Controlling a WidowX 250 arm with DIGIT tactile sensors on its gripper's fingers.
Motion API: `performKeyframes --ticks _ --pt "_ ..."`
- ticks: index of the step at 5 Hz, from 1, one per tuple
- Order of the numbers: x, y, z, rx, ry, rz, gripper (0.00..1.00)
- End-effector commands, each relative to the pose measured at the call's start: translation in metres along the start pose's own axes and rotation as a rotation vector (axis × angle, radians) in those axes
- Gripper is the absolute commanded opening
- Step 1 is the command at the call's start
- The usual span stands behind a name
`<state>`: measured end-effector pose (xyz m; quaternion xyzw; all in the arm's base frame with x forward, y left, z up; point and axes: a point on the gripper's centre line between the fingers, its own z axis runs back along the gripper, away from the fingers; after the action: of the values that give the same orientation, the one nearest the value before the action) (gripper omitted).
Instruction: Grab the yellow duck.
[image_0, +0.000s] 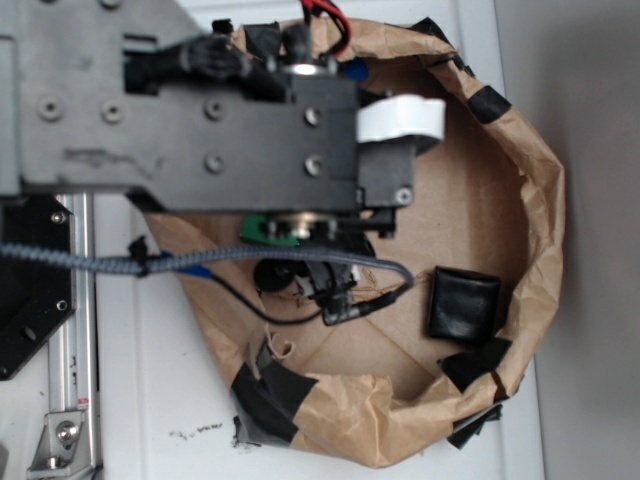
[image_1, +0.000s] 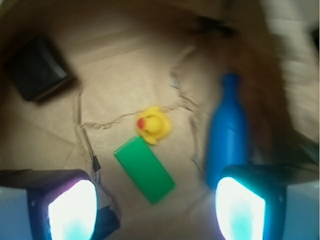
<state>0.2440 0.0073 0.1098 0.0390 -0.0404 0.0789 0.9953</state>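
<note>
My jaws stood apart, holding nothing; gripper (image_1: 157, 207) low in the wrist frame, both fingers (image_1: 72, 207) cut off by the bottom edge. Yellow duck (image_1: 154, 125) sat at frame centre, beak toward the left, body running up-right, touching the green block (image_1: 145, 170). Blue bottle (image_1: 227, 132) right, blurred. Exterior view: my arm (image_0: 200, 110) hid the duck.

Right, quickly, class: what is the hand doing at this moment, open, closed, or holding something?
Hand: open, holding nothing; the yellow duck lies apart on the paper.
</note>
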Motion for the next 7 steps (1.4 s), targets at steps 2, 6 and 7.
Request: performKeyframes --ticks 2,6,7 --pt "0.009 0.006 0.006 -0.007 -0.042 0.009 1.00" --pt "0.029 0.019 -0.037 0.044 -0.064 0.270 1.00" --pt "0.019 0.032 -0.039 0.042 -0.056 0.301 1.00"
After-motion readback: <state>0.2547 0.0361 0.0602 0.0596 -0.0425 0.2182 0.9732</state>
